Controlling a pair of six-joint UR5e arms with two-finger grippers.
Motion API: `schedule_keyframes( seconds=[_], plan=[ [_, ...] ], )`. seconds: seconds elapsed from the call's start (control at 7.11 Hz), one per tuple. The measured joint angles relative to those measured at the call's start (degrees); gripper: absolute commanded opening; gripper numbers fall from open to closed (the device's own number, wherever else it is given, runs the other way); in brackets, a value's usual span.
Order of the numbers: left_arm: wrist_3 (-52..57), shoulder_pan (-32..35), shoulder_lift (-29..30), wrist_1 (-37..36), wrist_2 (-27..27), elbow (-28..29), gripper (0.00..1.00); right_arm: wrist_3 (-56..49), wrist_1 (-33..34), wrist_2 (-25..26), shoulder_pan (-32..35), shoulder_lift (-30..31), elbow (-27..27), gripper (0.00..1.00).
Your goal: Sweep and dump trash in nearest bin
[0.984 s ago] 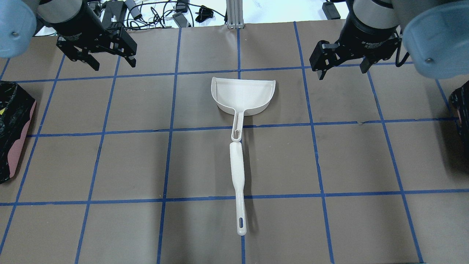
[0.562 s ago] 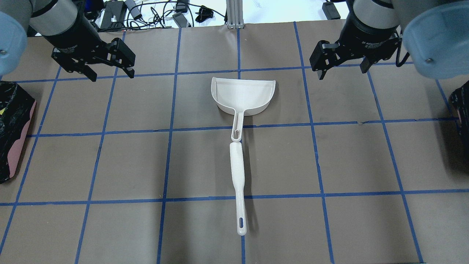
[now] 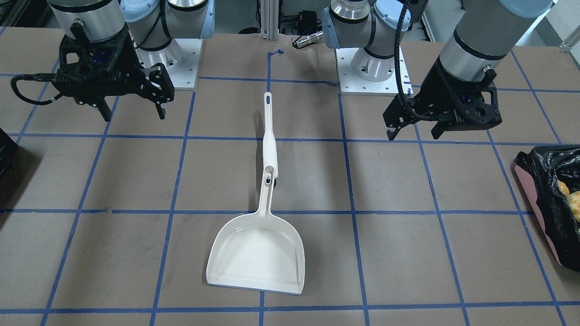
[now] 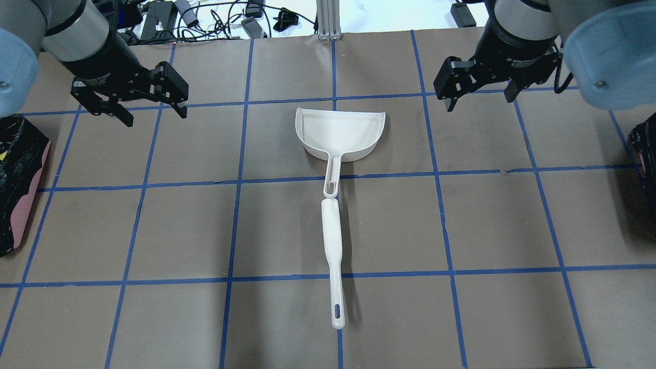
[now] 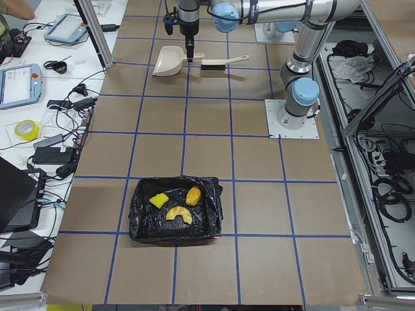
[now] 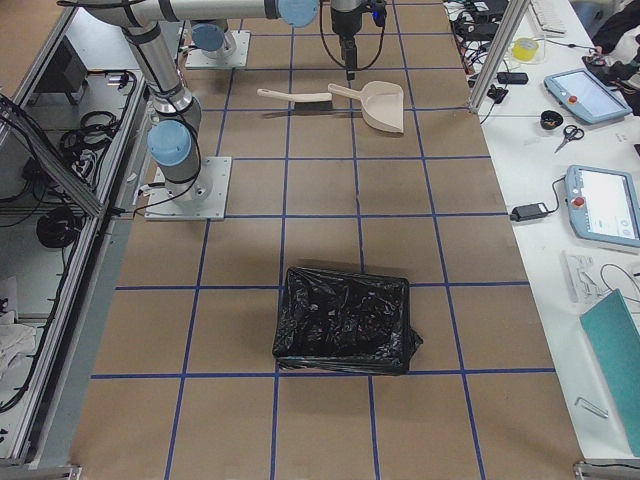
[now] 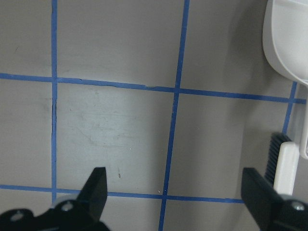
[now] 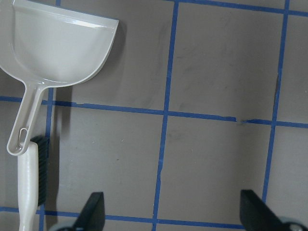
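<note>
The trash lies inside the bin (image 5: 174, 210), a pink-sided container lined with a black bag: a yellow-and-green sponge piece (image 5: 157, 200), a glossy bread-like lump (image 5: 193, 195) and a tan croissant-like piece (image 5: 177, 215). The bin also shows at the left edge of the overhead view (image 4: 23, 215) and the right edge of the front view (image 3: 534, 203). My left gripper (image 4: 155, 116) is open and empty above the table, right of the bin. My right gripper (image 4: 480, 101) is open and empty at the far right.
A white dustpan (image 4: 339, 134) lies mid-table with a white brush (image 4: 332, 256) in line behind its handle. A second black-bagged container (image 6: 345, 320) sits at the table's right end (image 4: 647, 148). Blue tape lines grid the brown table.
My left gripper has shifted slightly down in the overhead view, staying open. The right gripper, dustpan and brush have not moved.
</note>
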State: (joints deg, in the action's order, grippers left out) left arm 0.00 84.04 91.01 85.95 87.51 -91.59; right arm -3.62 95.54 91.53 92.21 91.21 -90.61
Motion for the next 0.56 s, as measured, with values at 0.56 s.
schedule_keyframes(
  seconds=[0.56],
  plan=[
    [-0.7,-0.3,0.0,-0.7,1.5,-1.1,1.00,-0.1,0.0,-0.1,0.0,0.0,0.0,1.00]
  ],
)
